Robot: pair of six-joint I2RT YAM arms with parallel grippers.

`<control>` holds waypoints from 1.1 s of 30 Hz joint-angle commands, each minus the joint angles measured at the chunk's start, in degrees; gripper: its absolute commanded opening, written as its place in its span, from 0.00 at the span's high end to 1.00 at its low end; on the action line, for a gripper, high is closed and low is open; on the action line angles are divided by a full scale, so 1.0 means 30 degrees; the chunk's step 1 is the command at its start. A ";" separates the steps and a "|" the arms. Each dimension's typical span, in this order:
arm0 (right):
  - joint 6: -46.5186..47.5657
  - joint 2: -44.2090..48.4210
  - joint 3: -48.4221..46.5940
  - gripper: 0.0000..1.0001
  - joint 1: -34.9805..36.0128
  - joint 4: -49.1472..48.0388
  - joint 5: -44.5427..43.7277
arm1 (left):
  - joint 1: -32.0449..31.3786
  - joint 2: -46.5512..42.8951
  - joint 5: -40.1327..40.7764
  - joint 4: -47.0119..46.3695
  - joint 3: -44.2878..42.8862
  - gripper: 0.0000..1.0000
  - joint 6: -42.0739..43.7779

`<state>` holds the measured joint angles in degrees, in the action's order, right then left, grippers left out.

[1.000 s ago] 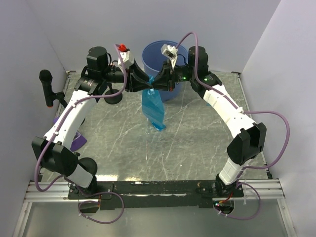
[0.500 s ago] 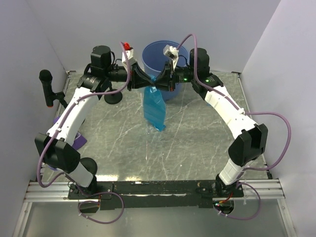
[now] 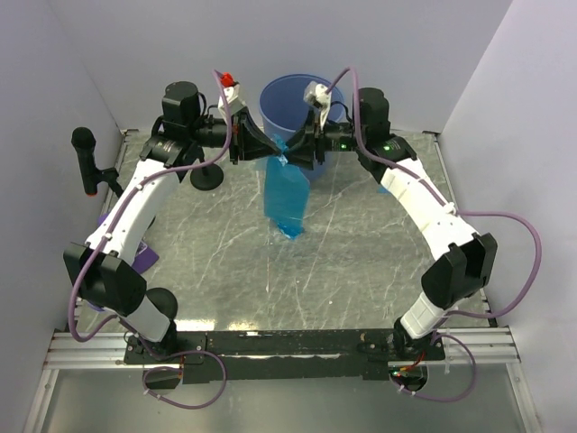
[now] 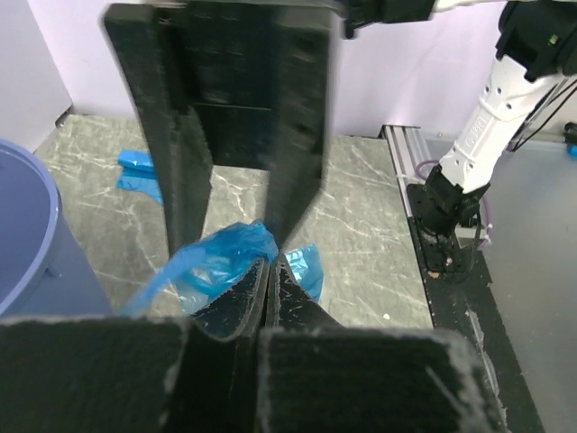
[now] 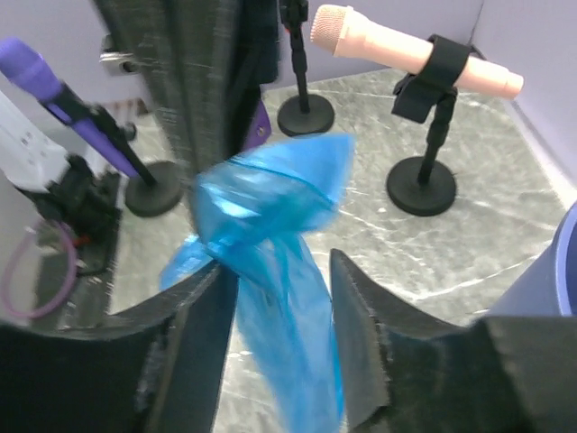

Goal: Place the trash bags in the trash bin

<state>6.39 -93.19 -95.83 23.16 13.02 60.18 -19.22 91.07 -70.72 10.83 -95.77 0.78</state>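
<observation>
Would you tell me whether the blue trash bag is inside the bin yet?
Outside: the trash bag hangs from the left tool on the near side of the trash bin.

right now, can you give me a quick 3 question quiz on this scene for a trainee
1. True or false: the bag is already inside the bin.
2. Which is shut on the bag: the left gripper or the right gripper?
3. The bin is: A) upright, beyond both grippers B) tipped on its side C) held in a gripper.
Key: 1 false; 2 left gripper; 3 A.
</observation>
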 commanded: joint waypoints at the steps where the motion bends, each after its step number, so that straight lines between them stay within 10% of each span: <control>1: 0.5097 0.1706 -0.1512 0.44 0.1184 0.2454 -0.1863 | -0.0067 -0.0268 -0.0217 -0.1354 0.0164 0.99 -0.1605; 5: 0.7793 0.2234 -0.1805 0.29 0.2619 0.3335 -0.6105 | -0.0038 -0.0034 0.0193 -0.0274 -0.0245 0.99 -0.1696; 15: 1.0199 0.2410 -0.2098 0.30 0.3238 0.3714 -1.0361 | -0.0038 -0.0150 0.0544 0.0403 -0.0334 0.99 -0.1723; 33: 0.9971 0.3026 -0.2684 0.47 0.2007 0.5420 -0.5171 | -0.0008 -0.0326 0.0867 0.1341 -0.0568 0.99 -0.1021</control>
<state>37.41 -85.14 -100.64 29.54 30.63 43.57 -19.18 91.09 -67.79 15.33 -95.37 -2.61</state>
